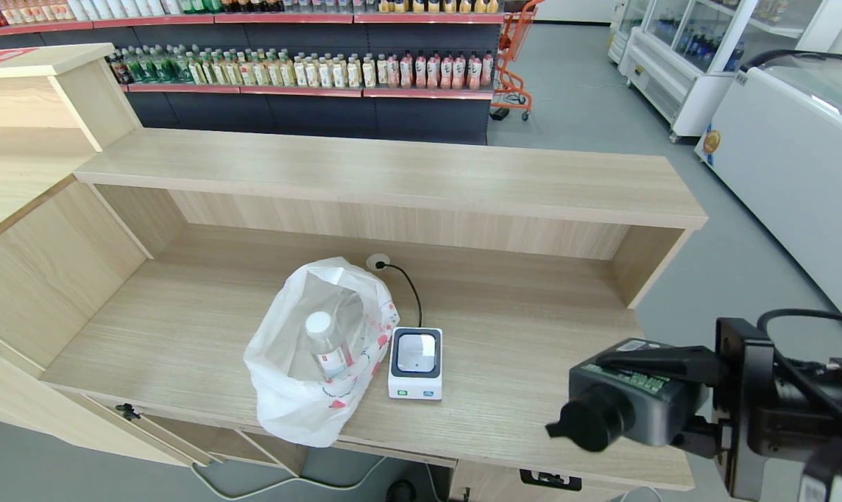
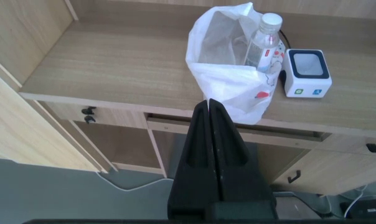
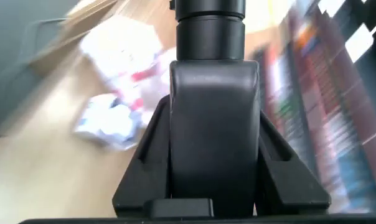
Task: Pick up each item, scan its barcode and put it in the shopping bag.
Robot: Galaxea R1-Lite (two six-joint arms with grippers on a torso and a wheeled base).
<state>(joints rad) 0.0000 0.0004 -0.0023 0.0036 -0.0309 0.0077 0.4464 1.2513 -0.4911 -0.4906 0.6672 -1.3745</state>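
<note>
Jaws on the left arm [image 2: 209, 107] meet, empty, well apart from the bottle [image 2: 263, 42] in the bag [image 2: 219, 78].

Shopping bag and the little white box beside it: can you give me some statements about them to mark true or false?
1. A white-capped bottle stands inside the shopping bag. True.
2. The scanner lies inside the bag. False: it sits on the counter beside the bag.
3. A black cable runs from the scanner to a hole in the counter. True.
4. The left tool grips the bottle. False: it is shut on nothing.
</note>
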